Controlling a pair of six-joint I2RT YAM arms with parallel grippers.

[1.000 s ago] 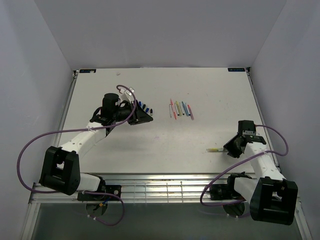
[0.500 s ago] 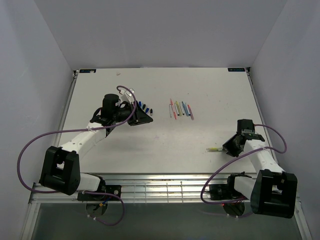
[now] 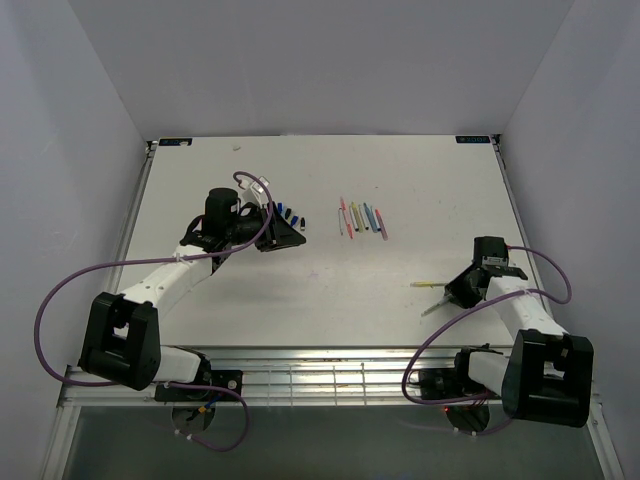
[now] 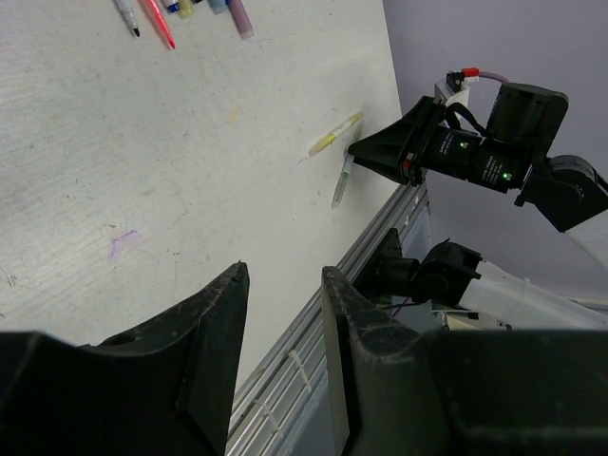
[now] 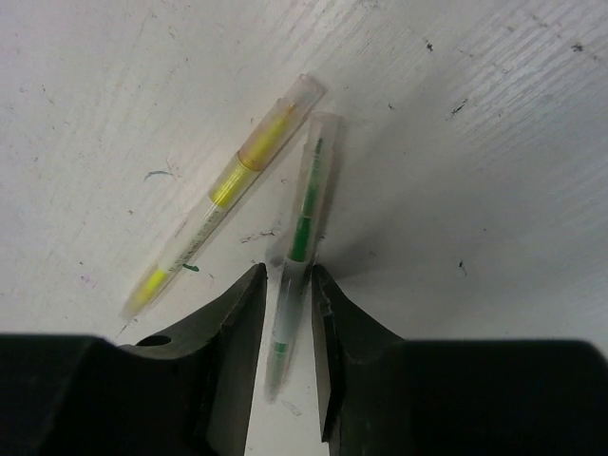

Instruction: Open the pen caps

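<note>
Table (image 3: 320,300): a bare white top. The work is split across it, with only the right arm busy.

Left gripper (image 4: 285,294): its jaws are partly apart with nothing between them. It hangs well up over the far left of the table, just beside the pile of small pieces. My guess is it is parked there, ready to take the other end of a pen.

Right gripper (image 5: 287,271): down at the near right of the table, its fingers closing around the green pen's lower barrel. That is not a real hold yet.

Row of pens (image 3: 362,218): about half a dozen pens lie side by side past the middle of the table, well apart from both grippers. Laid out this way, each can be picked singly.

Yellow pen (image 5: 233,185): flat on the table just beside the green one. Their far ends almost meet, but no finger touches it. Whether its cap has been pulled I cannot tell.

Green pen (image 5: 302,223): its tip end points away from the gripper, and a shadow falls to one side of it. The grip is closing low on the barrel, which I would say leaves the capped end free for a pull. The clear end looks as if it is on, though I cannot be sure.

Pen caps (image 3: 290,214): a few stubby blue and dark bits cluster by the left gripper, probably dropped there to keep them apart from the pens.
</note>
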